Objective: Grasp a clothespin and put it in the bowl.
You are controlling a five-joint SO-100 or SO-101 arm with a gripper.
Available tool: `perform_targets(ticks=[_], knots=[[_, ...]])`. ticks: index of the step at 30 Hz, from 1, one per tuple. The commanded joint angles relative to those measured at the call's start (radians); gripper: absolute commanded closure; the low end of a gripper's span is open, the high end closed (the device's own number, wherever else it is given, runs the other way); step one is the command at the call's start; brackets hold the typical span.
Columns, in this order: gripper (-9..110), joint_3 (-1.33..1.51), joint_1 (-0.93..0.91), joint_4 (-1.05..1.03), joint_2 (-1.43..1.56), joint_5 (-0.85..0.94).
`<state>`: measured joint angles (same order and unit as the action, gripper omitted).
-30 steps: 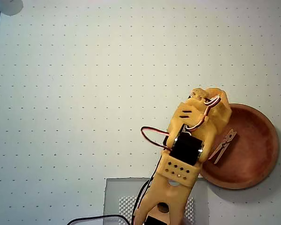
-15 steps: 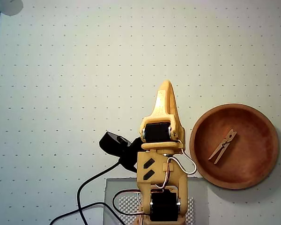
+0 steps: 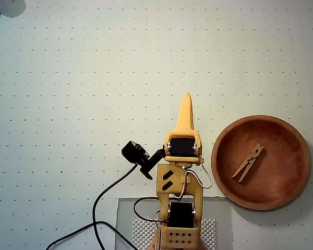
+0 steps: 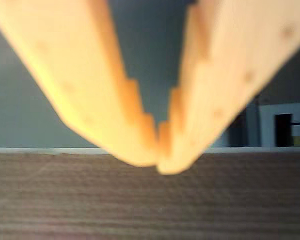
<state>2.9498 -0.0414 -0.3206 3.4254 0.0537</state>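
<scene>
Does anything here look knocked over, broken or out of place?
Nothing stands out. The clothespin lies flat inside the bowl, which sits upright, and the gripper has its fingers closed on nothing.

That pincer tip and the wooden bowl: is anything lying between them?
No. In the overhead view only bare dotted table separates the pincer from the bowl, which holds the clothespin.

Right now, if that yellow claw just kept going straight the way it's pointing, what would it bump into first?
Probably nothing: in the overhead view the gripper points up the picture over the bare dotted table. The bowl lies off to its right.
</scene>
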Motion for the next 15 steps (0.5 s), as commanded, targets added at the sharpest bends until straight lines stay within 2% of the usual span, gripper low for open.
perform_targets(ticks=[1, 9, 15], knots=[[104, 0.072, -0.003, 0.031, 0.018, -0.063], [104, 0.178, 0.005, 0.006, 0.017, -0.12], [104, 0.176, 0.078, -0.089, 0.018, -0.112]])
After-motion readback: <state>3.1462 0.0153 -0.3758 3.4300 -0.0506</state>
